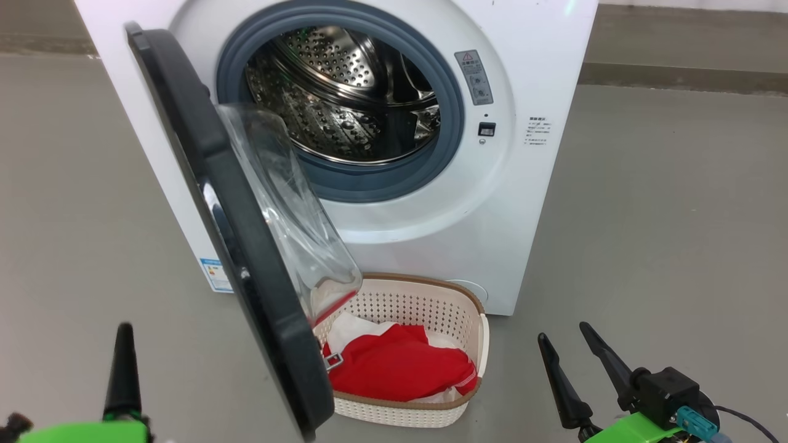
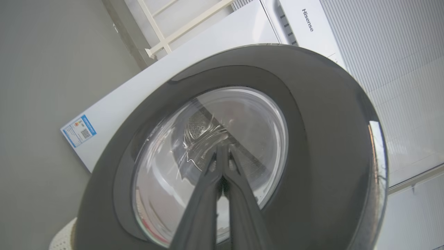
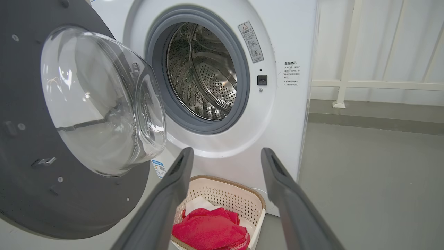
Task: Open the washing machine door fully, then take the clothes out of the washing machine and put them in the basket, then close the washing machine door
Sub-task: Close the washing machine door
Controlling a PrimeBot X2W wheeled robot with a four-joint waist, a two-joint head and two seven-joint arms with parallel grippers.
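The white washing machine (image 1: 480,203) stands with its washing machine door (image 1: 203,160) swung out towards me, glass bowl (image 1: 289,215) facing the drum (image 1: 345,92), where no clothes show. The clothes (image 1: 394,363), red with white pieces, lie in the basket (image 1: 431,301) on the floor below the opening. My left gripper (image 1: 125,332) is shut with nothing in it, low at the left, outside the door. In the left wrist view its closed fingertips (image 2: 222,149) point at the door's outer window (image 2: 242,118). My right gripper (image 1: 563,335) stands open to the right of the basket (image 3: 242,196).
Grey floor (image 1: 665,234) spreads to the right of the machine and to the left of the door. A white rail fence (image 3: 347,83) and a pale wall run behind the machine on the right. A blue label (image 1: 215,274) sits low on the machine's front.
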